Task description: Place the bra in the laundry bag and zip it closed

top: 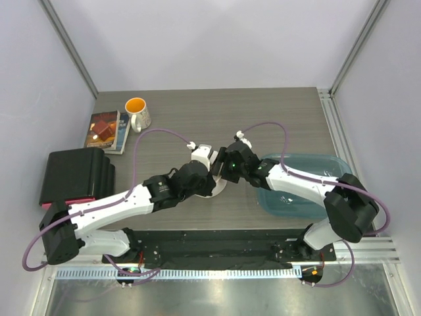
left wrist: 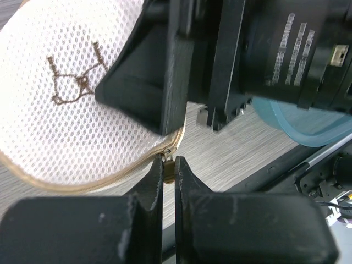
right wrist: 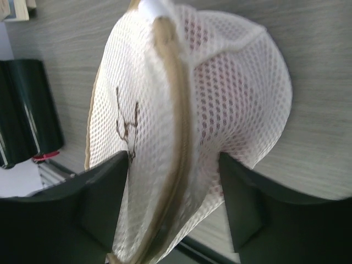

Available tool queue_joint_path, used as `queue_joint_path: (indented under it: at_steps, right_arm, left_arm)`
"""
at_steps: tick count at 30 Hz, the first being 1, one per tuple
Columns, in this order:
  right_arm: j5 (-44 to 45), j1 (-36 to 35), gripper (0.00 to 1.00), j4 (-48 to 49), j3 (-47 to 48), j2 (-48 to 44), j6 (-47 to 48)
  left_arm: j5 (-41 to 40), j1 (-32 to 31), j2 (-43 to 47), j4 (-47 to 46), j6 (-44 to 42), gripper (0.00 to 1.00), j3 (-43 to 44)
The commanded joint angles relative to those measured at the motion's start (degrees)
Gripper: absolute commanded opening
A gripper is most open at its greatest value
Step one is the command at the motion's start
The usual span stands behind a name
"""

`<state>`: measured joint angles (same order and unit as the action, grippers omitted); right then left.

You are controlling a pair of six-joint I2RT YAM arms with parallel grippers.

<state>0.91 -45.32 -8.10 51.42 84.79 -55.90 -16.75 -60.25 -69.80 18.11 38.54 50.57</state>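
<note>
In the middle of the bench (top: 283, 125) sits the laundry bag (right wrist: 236, 93), white and round; something pink shows through its net, likely the bra (right wrist: 212, 110); so the step in hand looks like the zipping; low in the left wrist view the left gripper (left wrist: 170, 173) is clenched on the little zipper pull (left wrist: 168, 165) at the bag's tan rim; the right gripper (right wrist: 173, 165) is spread wide with the bag between its fingers; next, I think, it must hold the bag firm while the left one tugs the pull along the rim
</note>
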Motion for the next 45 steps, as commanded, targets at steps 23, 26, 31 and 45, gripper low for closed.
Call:
queue_joint_path:
  at_steps: [23,26,31,45]
  right_arm:
    - [-9.86,12.53,0.05,1.35,19.14,11.96,19.24]
    - [-9.26,12.28,0.53,-5.24,24.08,14.61,22.24]
    - [-1.46,10.00,0.78,-7.10,15.83,5.84,17.42]
    - [7.10,-3.46,0.74,7.56,-7.64,-12.46,-11.32]
  left_arm:
    - [-6.89,-0.04,20.75,10.28,2.77,0.00,-10.93]
    - [-6.01,-0.04,21.72,10.19,2.06,0.00,-10.14]
    - [-5.13,0.04,18.92,8.79,0.66,0.00,-7.41]
    - [2.86,0.31,4.94,-1.05,-2.25,0.00,-0.21]
